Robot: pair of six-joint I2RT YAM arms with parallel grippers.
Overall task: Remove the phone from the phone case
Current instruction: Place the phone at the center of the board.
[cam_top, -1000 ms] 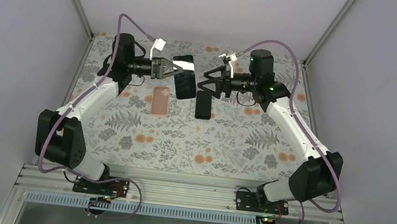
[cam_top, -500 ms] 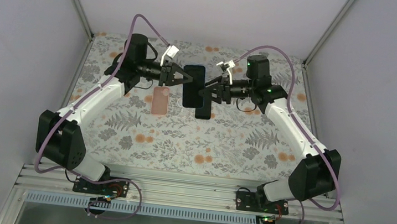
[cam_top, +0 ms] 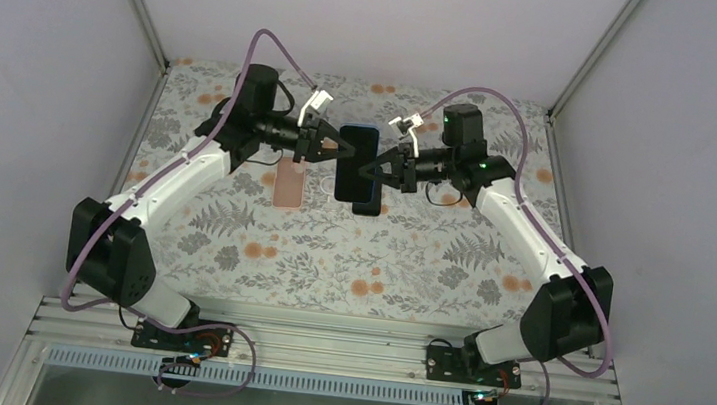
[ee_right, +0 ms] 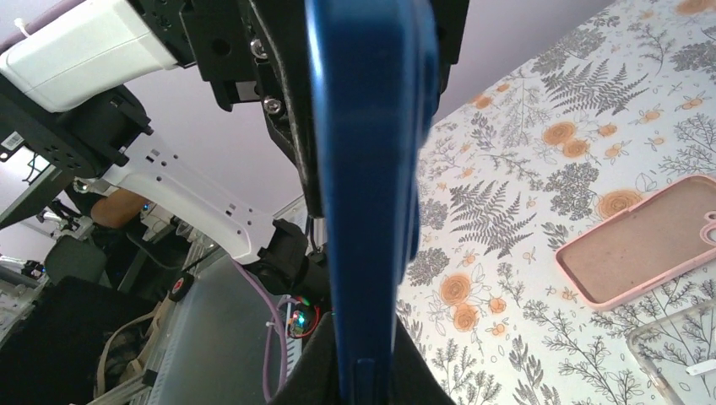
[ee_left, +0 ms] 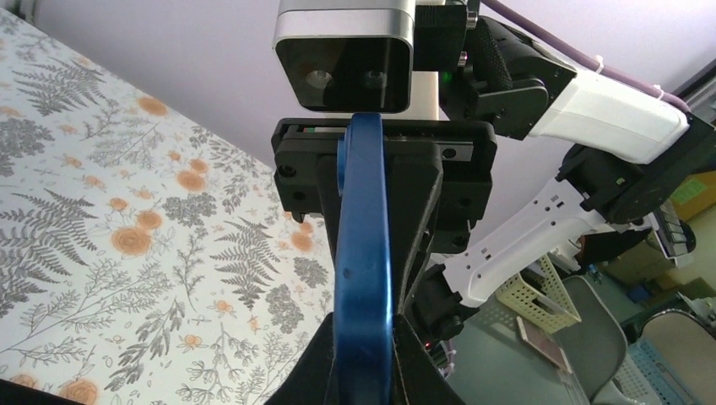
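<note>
Two grippers hold one cased phone (cam_top: 356, 157) in mid-air, far centre.
The right gripper (cam_top: 368, 169) has just clamped its right edge; the left gripper (cam_top: 336, 149) grips the left, so peeling the case (ee_left: 363, 278) can begin.

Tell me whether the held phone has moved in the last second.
Yes. The phone went right, away from the pink case, toward the right gripper.

The right end effector (cam_top: 364, 170) has closed onto the raised phone (cam_top: 355, 150)
</note>
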